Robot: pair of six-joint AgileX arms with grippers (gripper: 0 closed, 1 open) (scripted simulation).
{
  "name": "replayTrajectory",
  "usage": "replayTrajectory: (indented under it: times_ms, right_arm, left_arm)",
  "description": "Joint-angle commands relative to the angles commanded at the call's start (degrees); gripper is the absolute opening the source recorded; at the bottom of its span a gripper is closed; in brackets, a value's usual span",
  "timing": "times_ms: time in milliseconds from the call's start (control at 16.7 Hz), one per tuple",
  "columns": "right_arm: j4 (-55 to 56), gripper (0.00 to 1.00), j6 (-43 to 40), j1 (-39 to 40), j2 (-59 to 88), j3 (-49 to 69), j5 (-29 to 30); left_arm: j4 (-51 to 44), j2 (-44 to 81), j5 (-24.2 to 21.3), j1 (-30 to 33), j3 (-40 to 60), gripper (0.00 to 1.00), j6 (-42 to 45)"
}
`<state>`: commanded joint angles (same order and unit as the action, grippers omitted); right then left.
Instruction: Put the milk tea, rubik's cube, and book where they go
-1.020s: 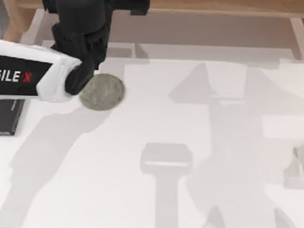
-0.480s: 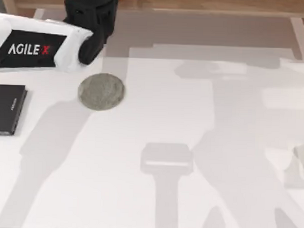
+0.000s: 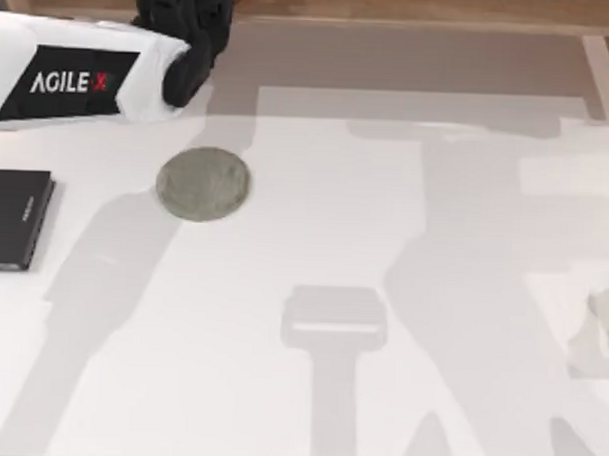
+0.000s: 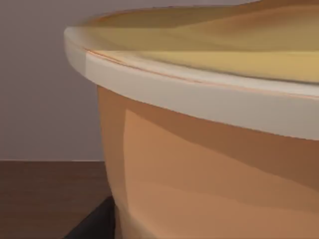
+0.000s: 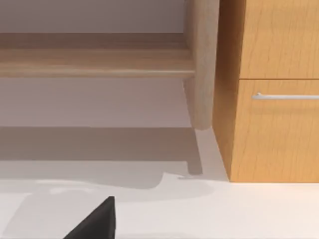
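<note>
Carrying the milk tea, by the look of it: the left wrist view has the orange cup wall, white rim and yellow lid pressed right up against the lens. In the top view the left arm sits at the upper left of the frame, its dark wrist housing at the top edge, a sliver of orange just beside it. Left pincer state: cannot tell, fingers not resolvable; a hold on the cup is inferred, not seen.

The grey coaster lies bare on the tabletop, below the arm, left of centre. A thin black book lies at the left edge.

Right arm parked off the right side; its wrist view faces a wooden cabinet with a drawer handle, one dark fingertip low in frame, spread unknown.

Handling judgement: the cup is tall and tapered, so top-heavy and prone to tip; wall smooth, probably slick, thin enough to dent. Best taken mid-height across the wall, below the rim, kept upright, moderate squeeze.
</note>
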<state>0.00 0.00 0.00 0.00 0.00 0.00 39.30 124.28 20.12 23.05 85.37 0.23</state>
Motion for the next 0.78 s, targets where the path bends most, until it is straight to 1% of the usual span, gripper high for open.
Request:
replayTrajectory:
  times_ms: [780]
  right_arm:
    - [0.00, 1.00, 0.00, 0.00, 0.00, 0.00, 0.00]
  left_arm:
    - [0.00, 0.00, 0.00, 0.00, 0.00, 0.02, 0.00]
